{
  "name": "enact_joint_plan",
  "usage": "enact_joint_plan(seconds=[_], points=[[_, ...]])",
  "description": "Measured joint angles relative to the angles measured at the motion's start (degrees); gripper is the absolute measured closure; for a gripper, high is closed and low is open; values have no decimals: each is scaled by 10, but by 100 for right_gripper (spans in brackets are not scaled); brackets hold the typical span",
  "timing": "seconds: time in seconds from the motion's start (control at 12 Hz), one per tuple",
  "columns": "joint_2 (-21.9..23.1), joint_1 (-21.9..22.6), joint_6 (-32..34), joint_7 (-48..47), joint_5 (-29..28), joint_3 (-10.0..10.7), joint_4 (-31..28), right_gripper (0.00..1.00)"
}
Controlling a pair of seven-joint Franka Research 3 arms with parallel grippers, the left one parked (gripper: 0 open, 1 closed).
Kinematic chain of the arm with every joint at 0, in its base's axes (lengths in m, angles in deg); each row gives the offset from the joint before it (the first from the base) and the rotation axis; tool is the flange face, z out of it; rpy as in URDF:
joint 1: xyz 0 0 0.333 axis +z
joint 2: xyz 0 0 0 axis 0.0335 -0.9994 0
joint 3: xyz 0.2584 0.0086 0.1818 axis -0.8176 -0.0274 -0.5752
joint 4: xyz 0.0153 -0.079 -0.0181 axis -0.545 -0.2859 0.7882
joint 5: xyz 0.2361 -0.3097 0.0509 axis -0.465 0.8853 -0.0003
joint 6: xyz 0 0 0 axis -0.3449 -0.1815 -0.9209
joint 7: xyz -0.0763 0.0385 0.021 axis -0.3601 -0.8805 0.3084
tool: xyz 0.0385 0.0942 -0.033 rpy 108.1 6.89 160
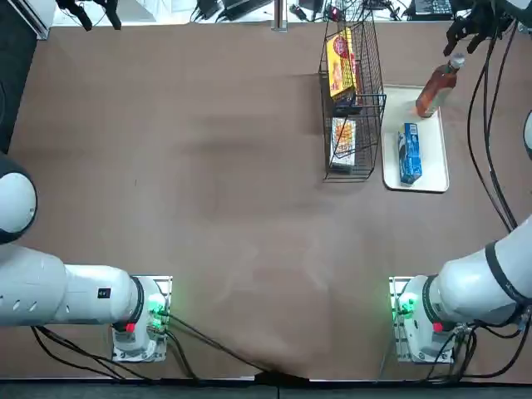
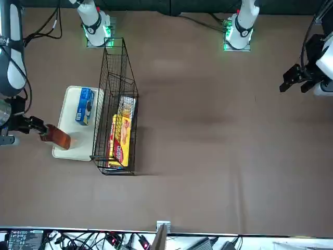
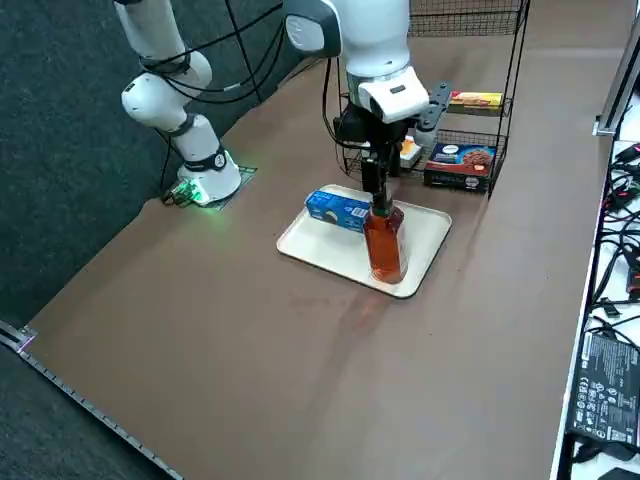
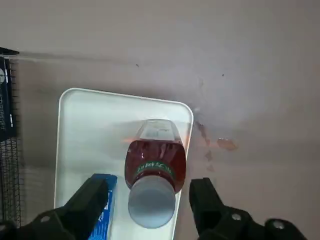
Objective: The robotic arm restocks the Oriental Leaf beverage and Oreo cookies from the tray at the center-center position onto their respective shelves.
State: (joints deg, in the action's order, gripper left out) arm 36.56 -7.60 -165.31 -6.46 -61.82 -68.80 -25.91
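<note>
The Oriental Leaf beverage (image 1: 434, 90) (image 3: 385, 245) stands upright at the far end of the white tray (image 1: 432, 179) (image 3: 310, 250); amber tea shows under its white cap. My right gripper (image 1: 465, 33) (image 3: 378, 185) (image 4: 150, 200) hangs over it, open, with one finger on each side of the cap and a gap to both. The blue Oreo cookies (image 1: 410, 153) (image 3: 338, 211) box lies flat on the tray's near half. The wire shelves (image 1: 353, 108) (image 2: 117, 104) stand right beside the tray.
Yellow-red snack packs (image 1: 341, 62) (image 2: 120, 138) lie in the rack, and a dark cookie box (image 3: 460, 165) sits on its lower tier. Small wet marks (image 4: 220, 145) spot the brown table beside the tray. Cables and equipment line the table's far edge.
</note>
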Motion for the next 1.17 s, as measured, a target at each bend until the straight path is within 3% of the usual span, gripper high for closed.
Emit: enact_joint_plan(seconds=[0.67,1.17], points=[[-1,0,-42,0,0,0,-43,0],[-5,0,-49,-16,-1,0,-48,6]])
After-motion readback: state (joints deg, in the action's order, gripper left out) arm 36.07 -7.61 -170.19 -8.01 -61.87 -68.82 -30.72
